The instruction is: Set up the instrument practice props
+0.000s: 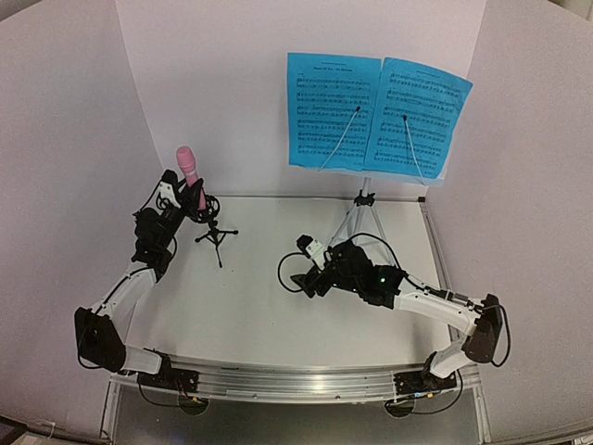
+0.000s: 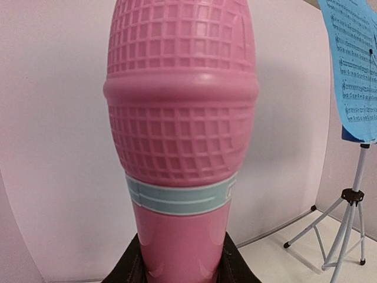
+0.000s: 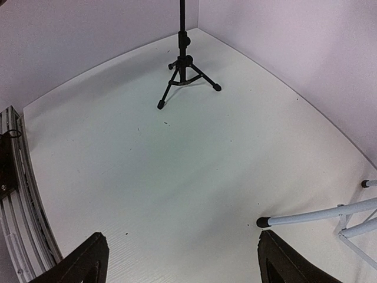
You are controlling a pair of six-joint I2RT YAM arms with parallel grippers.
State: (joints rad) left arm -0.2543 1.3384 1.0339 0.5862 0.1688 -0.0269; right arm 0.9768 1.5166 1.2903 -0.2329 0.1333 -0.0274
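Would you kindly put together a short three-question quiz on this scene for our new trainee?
1. True or false: the right gripper is shut.
2. What does the left gripper hold? A) pink microphone B) a drumstick C) a guitar pick
3. How many blue sheet-music pages rest on the music stand?

Key: 1 false, its jaws stand open and empty; 2 A; 3 two.
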